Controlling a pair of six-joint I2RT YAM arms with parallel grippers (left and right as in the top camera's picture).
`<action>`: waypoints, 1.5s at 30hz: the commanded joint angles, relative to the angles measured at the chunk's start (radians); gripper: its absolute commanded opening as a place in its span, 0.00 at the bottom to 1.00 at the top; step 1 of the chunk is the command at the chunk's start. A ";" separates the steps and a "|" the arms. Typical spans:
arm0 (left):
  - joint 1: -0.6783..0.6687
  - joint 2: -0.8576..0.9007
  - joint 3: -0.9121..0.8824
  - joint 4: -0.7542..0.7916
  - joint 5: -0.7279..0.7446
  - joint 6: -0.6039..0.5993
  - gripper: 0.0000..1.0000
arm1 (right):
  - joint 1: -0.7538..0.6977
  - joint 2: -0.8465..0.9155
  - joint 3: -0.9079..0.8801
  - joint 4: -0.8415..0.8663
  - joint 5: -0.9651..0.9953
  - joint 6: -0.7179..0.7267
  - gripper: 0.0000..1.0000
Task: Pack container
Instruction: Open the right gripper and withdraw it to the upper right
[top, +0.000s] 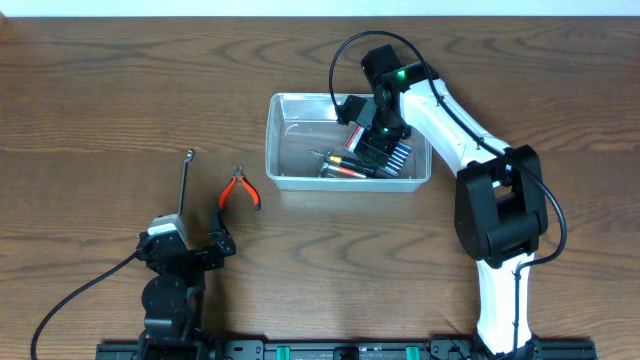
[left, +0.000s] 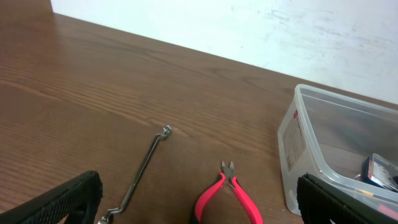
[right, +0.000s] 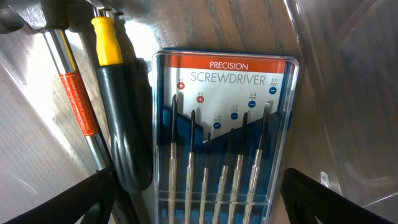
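Note:
The clear plastic container (top: 272, 140) stands mid-table; its near wall (left: 298, 143) shows in the left wrist view. My right gripper (top: 378, 140) reaches down into its right half. It is open (right: 199, 199), its fingers straddling a precision screwdriver set in a clear case (right: 224, 137), with a gap on the right side. Left of the case lie a black-handled screwdriver with a yellow collar (right: 124, 124) and a metal shaft with an orange label (right: 78, 106). My left gripper (top: 193, 240) is open and empty (left: 199, 208) near the front left.
Red-handled pliers (top: 240, 190) lie on the wood left of the container, straight ahead of my left gripper (left: 227, 196). A thin bent metal wrench (top: 185, 185) lies further left (left: 146, 165). A white wall runs behind the table.

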 joint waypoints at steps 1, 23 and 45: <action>-0.005 -0.006 -0.025 -0.010 -0.008 0.013 0.98 | -0.002 0.000 -0.003 -0.001 -0.015 0.011 0.85; -0.005 -0.006 -0.025 -0.010 -0.008 0.013 0.98 | -0.006 0.000 0.635 -0.273 0.155 0.299 0.99; -0.005 -0.006 -0.025 -0.010 -0.008 0.013 0.98 | -0.546 0.000 0.968 -0.647 0.270 0.823 0.99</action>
